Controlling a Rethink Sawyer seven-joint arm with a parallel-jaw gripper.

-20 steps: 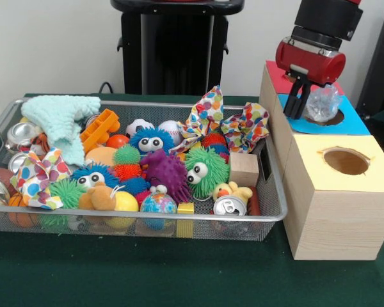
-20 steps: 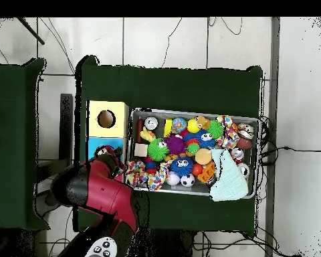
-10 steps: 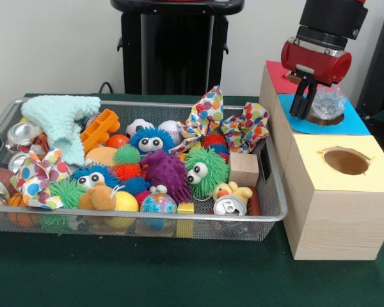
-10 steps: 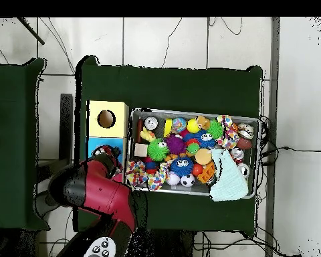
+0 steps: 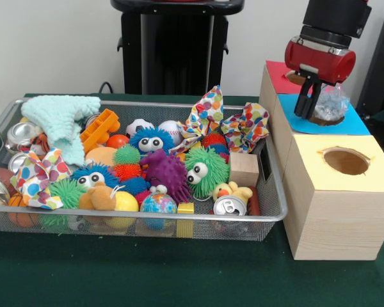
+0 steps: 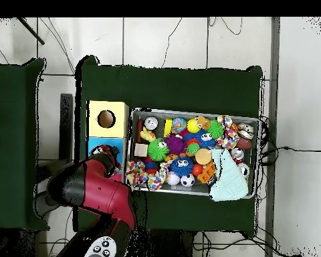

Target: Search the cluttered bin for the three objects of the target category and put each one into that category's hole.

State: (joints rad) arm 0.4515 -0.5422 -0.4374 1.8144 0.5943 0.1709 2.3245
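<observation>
My gripper [image 5: 318, 110] hangs just above the round hole in the blue-topped box [image 5: 355, 121], shut beside a crumpled clear plastic piece [image 5: 333, 102]. Both dark fingers show left of the plastic. In the overhead view the red arm [image 6: 96, 191] covers the gripper and part of the blue box [image 6: 96, 144]. The wire bin [image 5: 147, 217] to the left is packed with fuzzy toys, balls, cloths and cans.
A yellow-topped box with a hole [image 5: 345, 161] stands nearest the camera and a red-topped box [image 5: 278, 77] farthest. A silver can [image 5: 230, 206] lies at the bin's front right, a wooden block [image 5: 244, 169] beside it, and more cans [image 5: 20, 134] at the left end.
The gripper has drifted a little to the right over the blue box, pushing the clear plastic along. Nothing in the bin has moved.
</observation>
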